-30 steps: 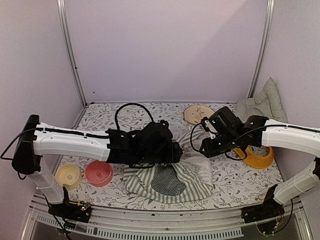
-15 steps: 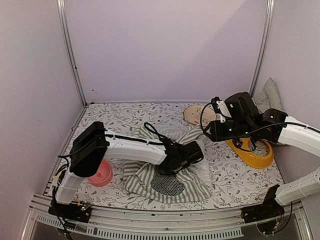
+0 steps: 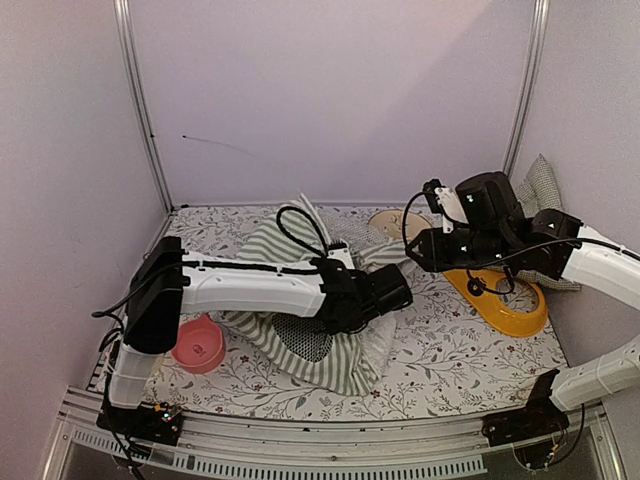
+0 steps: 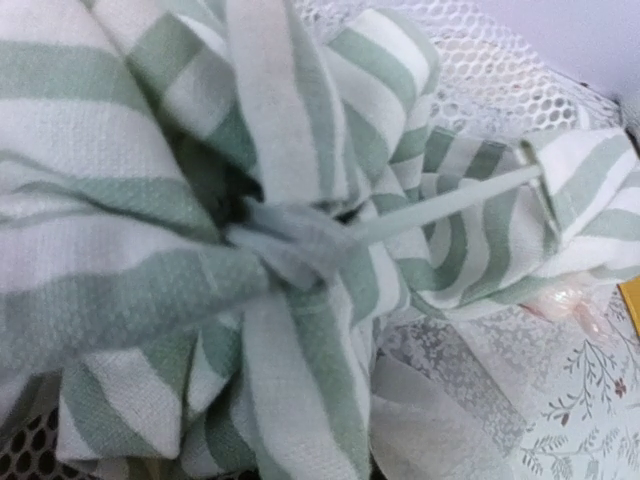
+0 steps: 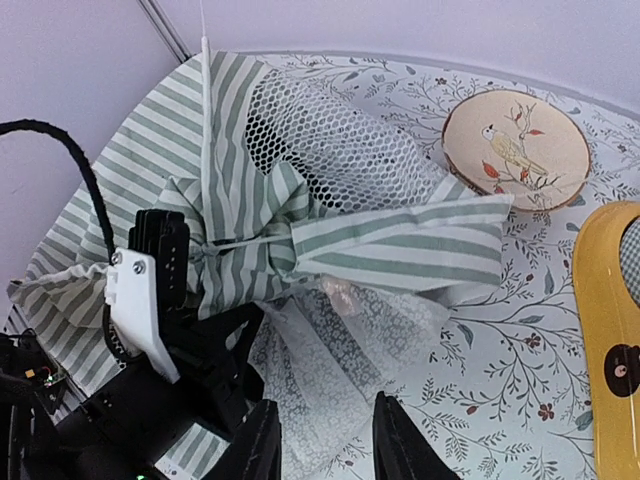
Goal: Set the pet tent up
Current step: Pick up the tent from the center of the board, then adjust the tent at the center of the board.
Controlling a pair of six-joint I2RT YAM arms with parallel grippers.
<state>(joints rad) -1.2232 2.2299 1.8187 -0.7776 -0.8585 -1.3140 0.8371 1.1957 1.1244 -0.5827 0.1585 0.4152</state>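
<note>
Nearest the arm bases there's just a pink bowl (image 3: 198, 345) and a cream one on the desk (image 3: 450, 360), off to the left and not in play.

Next is the pet tent (image 3: 345, 355), slumped in a heap mid-desk with its round mesh window (image 3: 300, 338) on the near side.

The left gripper (image 3: 400, 287) is buried in the right end of that heap. It's clenched on a bunched knot of striped fabric where the poles seem to meet, and its wrist view is mostly stripes.

From that knot a thin white pole (image 5: 204, 110) runs off toward the far-left corner. So the tent's long axis goes roughly from the pinch point back and to the left.

The right gripper (image 5: 327, 440) hangs just beyond the knot on the right side. Its jaws are apart with nothing in them, over the lace curtain (image 5: 330, 340) spilling out. From there the tent lies left of it and below, with a striped flap pointing its way.

My guess is the right arm, being the free one and closest to that flap, takes the next grab.

Further back sit a yellow plastic piece (image 3: 505, 315) and a wooden bird plate (image 5: 515, 150).
</note>
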